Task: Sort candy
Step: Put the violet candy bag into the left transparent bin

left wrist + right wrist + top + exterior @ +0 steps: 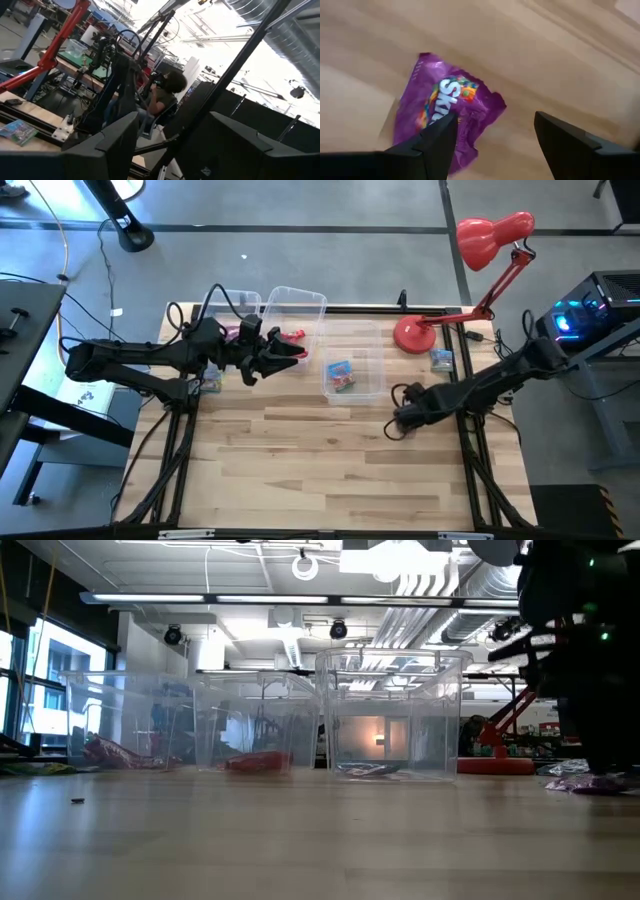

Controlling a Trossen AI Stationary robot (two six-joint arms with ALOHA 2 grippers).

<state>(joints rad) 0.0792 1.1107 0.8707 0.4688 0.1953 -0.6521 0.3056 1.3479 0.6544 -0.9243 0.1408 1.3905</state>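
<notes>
- Candy: purple packet (445,112) lies flat on the bare wooden surface (330,460), seen in the centre-left of the right wrist view; nothing grips it. It sits loose outside any bin, so I judge it unsorted.
- Right end effector (495,142): fingers spread wide, nothing between them, poised just above the purple packet with one finger (437,137) over its edge. In the high view it shows right of centre (400,423). The wide spread and low hover read as an approach to pick.
- Sorted pieces by kind: blue-green packets (341,376) in the rightmost clear bin (370,340); red pieces (293,335) in the tilted bin (310,302) at upper centre; pink piece (231,333) in the bin at upper left (240,298).
- Stray blue-green packet (441,359) on the surface just beside the red lamp's (490,240) base, at the right; another small packet (209,384) at the left edge. Both outside bins, likely still to sort.
- Left end effector (296,353): fingers apart, empty as far as I can see, held over the tilted bin; wrist camera looks out into the room, where a seated person (165,95) shows.
</notes>
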